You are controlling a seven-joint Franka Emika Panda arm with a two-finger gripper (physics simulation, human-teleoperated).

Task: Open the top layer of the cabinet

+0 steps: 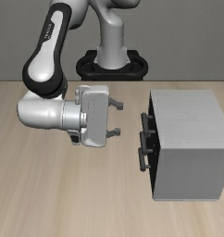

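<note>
The hand was open, fingers apart, near the dark handles of the grey cabinet, touching nothing.

The light was bright and even all over. It seemed to come from above, because the top of the cabinet was pale grey while its front face, on the left side, was dark. The white arm had soft shiny spots on its round parts and grey shade underneath. The bench was the same warm tan from left to right. The wall at the top of the frame looked medium grey.
</note>
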